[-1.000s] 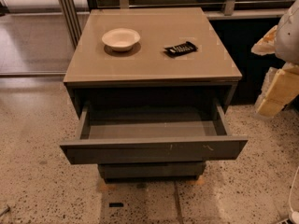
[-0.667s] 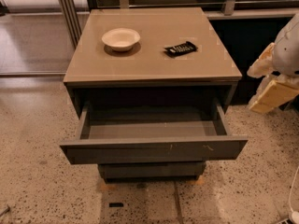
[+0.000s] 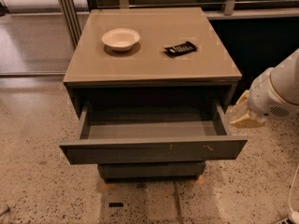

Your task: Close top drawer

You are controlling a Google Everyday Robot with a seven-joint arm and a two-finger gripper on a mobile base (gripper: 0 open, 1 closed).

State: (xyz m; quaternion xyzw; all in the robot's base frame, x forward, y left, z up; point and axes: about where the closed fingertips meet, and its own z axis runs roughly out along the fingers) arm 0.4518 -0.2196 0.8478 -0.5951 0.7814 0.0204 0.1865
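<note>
Your gripper hangs beside the right wall of the top drawer, likely lining up to push its front; it's nearly shut

1. A white bowl stands on the counter, toward its back left.
2. A flat black thing with white lettering lies to the right of the bowl, apart from it.
3. A lower drawer front sits shut near the floor.
4. The speckled floor lies all around, also under my jaws, which hang just right of the counter.
</note>
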